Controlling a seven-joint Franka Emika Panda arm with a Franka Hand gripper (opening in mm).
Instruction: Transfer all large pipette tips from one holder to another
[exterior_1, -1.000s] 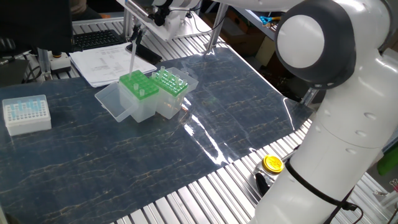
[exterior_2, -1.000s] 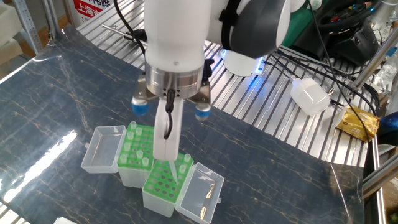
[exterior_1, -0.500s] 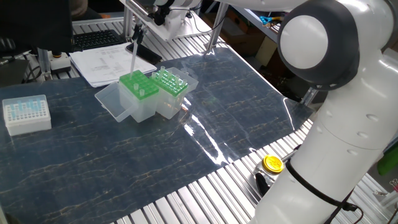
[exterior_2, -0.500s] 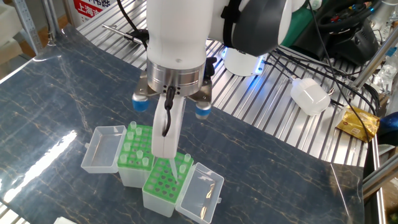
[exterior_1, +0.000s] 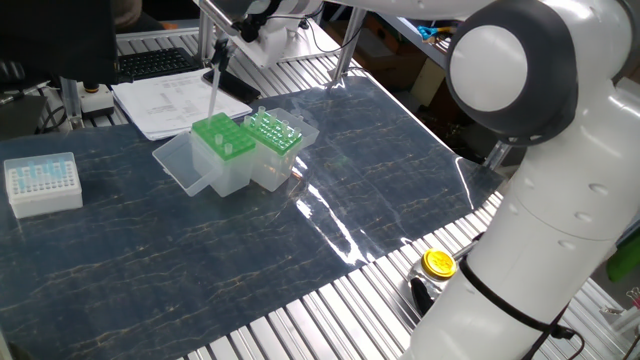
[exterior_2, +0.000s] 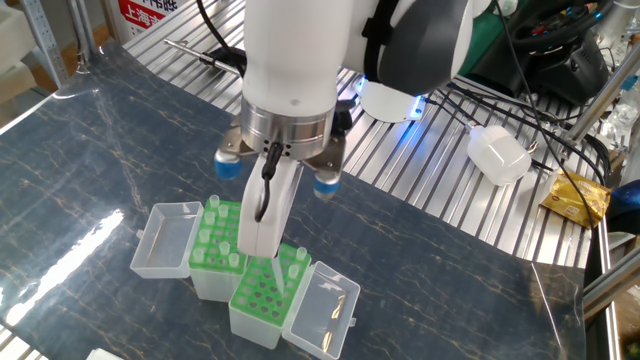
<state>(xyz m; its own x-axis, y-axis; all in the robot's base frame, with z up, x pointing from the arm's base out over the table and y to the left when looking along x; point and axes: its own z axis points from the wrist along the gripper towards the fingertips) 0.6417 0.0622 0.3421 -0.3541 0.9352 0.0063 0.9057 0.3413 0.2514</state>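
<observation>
Dark marbled tabletop (exterior_2: 110, 160) lies under my gripper (exterior_2: 262, 245), which pinches one long tip (exterior_1: 213, 98) upright. Both green racks (exterior_2: 262, 294) sit right below, the tip's point aimed straight down at them.

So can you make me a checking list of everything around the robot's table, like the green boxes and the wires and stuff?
Surface: dark marbled table mat lying on a ribbed metal table.
Job's things: two green-topped clear tip holders side by side, lids open; long clear pipette tips stand in the first, and a few in the second.
Clutter: small white tip box; paper sheets; yellow round cap; white plastic bottle.
Grippers: gripper hangs low over the holders; fingers close together, holding a tip.
Cables: black cables on the ribbed metal.
Surroundings: keyboard behind the papers.
</observation>
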